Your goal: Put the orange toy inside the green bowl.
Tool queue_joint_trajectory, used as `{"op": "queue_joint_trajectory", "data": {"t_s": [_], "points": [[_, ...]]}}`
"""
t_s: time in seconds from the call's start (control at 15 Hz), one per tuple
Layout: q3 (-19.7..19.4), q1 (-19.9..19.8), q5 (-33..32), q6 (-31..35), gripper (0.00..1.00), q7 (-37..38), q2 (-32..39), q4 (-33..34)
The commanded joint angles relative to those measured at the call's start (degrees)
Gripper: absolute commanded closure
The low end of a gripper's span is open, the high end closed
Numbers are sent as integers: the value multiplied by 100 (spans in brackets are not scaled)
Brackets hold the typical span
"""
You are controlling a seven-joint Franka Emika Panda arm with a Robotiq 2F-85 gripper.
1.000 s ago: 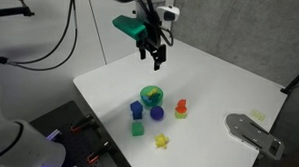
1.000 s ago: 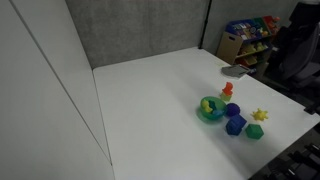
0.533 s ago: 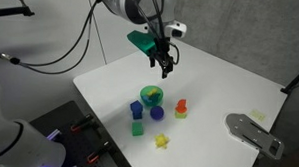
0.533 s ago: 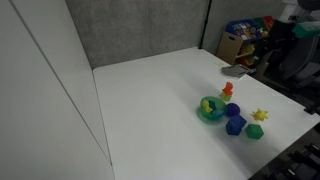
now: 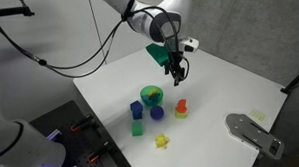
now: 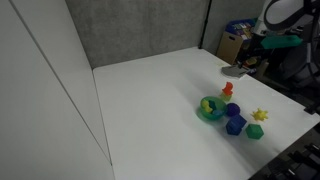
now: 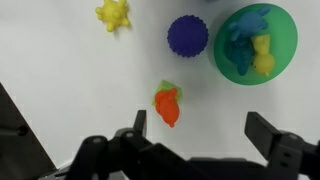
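Note:
The orange toy (image 5: 181, 107) stands on a yellow-green block, just right of the green bowl (image 5: 151, 95). Both exterior views show the pair; the toy (image 6: 228, 89) sits beside the bowl (image 6: 211, 108) there. In the wrist view the toy (image 7: 167, 105) lies below and left of the bowl (image 7: 254, 41), which holds blue and yellow pieces. My gripper (image 5: 177, 73) hangs open and empty in the air above the toy. In the wrist view its fingers (image 7: 200, 131) straddle the toy.
A blue ball (image 5: 157, 113), a blue cube (image 5: 138, 110), a green cube (image 5: 138, 128) and a yellow star toy (image 5: 161, 141) lie near the bowl. A grey metal plate (image 5: 254, 133) lies at the table's right edge. A toy shelf (image 6: 246, 42) stands beyond the table.
The arm has swung across and down the table, from behind the bowl to above the orange toy. The gripper stays open. The toys have not moved.

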Motion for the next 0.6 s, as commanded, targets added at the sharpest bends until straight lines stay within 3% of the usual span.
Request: {"op": "queue_joint_trajectory", "data": {"t_s": [0.0, 0.53], "points": [[-126, 45, -33, 10, 0, 253, 698, 690], [-437, 93, -70, 207, 0, 658, 2178, 1858]]}}
